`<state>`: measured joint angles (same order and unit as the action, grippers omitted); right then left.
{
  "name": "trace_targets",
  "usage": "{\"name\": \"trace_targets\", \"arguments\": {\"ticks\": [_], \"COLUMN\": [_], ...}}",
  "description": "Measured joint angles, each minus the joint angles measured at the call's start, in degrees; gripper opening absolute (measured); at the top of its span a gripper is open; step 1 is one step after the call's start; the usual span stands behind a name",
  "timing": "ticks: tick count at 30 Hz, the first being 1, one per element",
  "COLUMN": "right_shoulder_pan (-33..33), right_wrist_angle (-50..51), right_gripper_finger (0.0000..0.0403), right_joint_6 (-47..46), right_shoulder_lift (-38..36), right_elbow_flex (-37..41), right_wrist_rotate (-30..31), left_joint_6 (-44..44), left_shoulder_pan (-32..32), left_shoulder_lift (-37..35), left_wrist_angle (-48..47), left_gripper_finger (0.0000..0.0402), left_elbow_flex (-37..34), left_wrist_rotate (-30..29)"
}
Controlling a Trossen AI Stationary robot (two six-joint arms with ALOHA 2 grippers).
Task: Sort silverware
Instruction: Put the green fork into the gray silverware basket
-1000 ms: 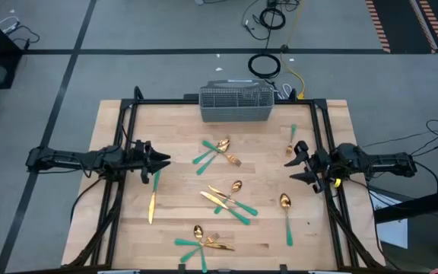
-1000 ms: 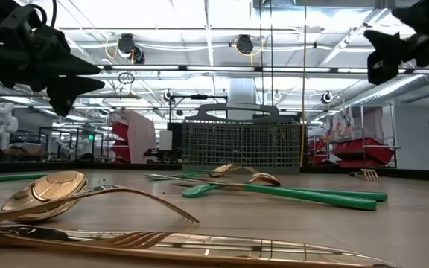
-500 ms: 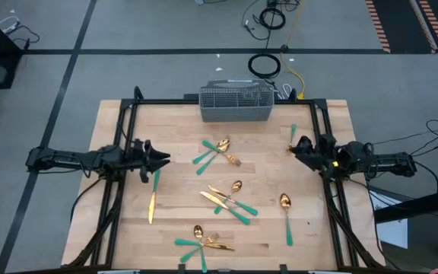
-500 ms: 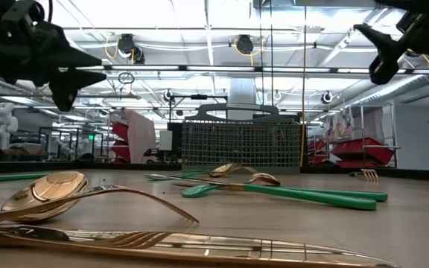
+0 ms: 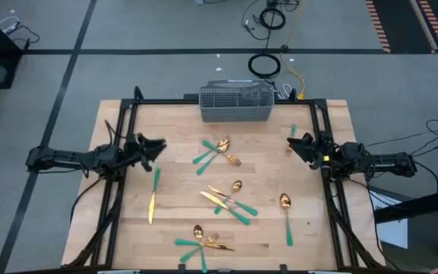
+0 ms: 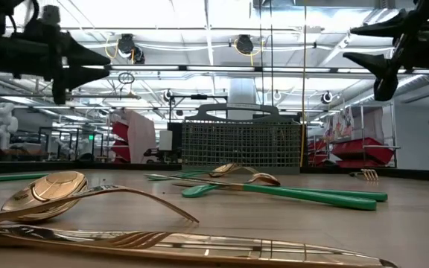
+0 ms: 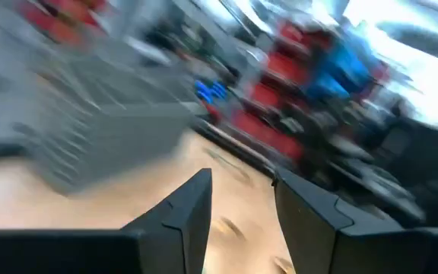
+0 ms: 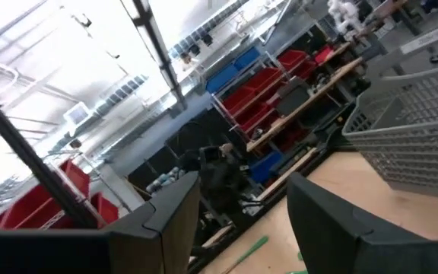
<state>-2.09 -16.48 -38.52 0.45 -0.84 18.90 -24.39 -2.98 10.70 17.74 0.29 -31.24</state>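
The silverware point(image 5: 223, 190) lies loose across the wooden table point(image 5: 173, 228), none of it yet in the caddy point(image 5: 236, 104), which stands at twelve o'clock against the far edge, presumably as the place the pieces are meant to go; three pieces cross just below it near the centre, more lie tangled at the middle, a cluster sits at six o'clock, one knife point(image 5: 152, 202) lies alone toward eight o'clock, a spoon point(image 5: 286, 217) toward four o'clock, and a fork point(image 5: 291, 138) at two o'clock. The left gripper point(image 5: 157, 146) hangs at nine o'clock, above the knife's green handle, fingers spread and holding nothing; the low view shows it well clear of the tabletop, so it seems poised rather than reaching. The right gripper point(image 5: 295, 142) hangs at three o'clock, just beside the fork, fingers likewise parted and empty, raised high in the low view; its nearness to that fork suggests a first pick there, though that is only a judgement; sorting looks barely begun.
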Motion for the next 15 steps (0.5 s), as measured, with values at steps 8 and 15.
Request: {"name": "trace_targets", "arguments": {"ticks": [8, 15], "right_shoulder_pan": [0.0, 0.2], "right_wrist_angle": [-2.9, -5.7], "right_gripper_finger": [0.0187, 0.0187], "right_joint_6": [-4.7, 0.8], "right_shoulder_lift": [0.1, 0.1], "right_elbow_flex": [0.0, -2.2], "right_wrist_rotate": [-3.1, -3.5], "left_joint_6": [-14.0, -7.9], "left_shoulder_pan": [-1.7, -3.2], "left_shoulder_lift": [3.9, 26.2], "left_wrist_angle": [-5.3, -47.2], "left_gripper_finger": [0.0147, 0.0147], "left_elbow_flex": [14.2, 50.3], "left_wrist_rotate": [11.5, 7.3]}}
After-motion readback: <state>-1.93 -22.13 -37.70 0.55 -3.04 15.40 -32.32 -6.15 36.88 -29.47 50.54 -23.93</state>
